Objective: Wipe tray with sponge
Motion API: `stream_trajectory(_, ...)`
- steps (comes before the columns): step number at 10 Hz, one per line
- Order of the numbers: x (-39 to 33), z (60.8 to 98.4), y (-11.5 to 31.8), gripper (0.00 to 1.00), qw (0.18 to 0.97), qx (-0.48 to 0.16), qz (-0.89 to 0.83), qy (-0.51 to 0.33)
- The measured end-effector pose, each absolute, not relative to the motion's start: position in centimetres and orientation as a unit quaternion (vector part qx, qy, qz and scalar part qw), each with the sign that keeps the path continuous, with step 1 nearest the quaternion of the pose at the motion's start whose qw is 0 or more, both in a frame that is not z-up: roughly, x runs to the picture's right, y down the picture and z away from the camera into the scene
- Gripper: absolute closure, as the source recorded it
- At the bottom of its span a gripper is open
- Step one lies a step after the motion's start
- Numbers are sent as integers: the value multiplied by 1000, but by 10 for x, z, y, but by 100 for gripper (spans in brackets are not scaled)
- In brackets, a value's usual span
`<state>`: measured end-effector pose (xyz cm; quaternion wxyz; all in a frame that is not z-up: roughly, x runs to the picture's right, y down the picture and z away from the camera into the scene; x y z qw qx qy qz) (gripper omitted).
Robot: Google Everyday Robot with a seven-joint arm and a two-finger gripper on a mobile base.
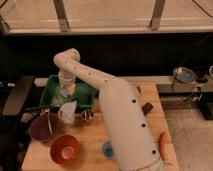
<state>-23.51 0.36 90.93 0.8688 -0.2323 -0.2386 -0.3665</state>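
Reaching into the green tray at the tabletop's far left, the claw is clenched on what seems the yellowish sponge. Soft and light, it probably needs a firm pinch across its middle. Raised tray walls and the white jug just beside limit strokes.

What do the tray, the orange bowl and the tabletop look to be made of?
The tray looks plastic: uniform green, moulded sloping sides. The orange bowl is likely plastic too: flat, even colour. The tabletop looks like wood or laminate, pale tan. The gripper sits low inside the tray.
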Motion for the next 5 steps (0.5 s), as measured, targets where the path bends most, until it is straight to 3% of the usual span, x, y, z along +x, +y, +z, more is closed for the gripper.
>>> stream_trajectory(5,-225,935,35,100,861,-264,-359,-246)
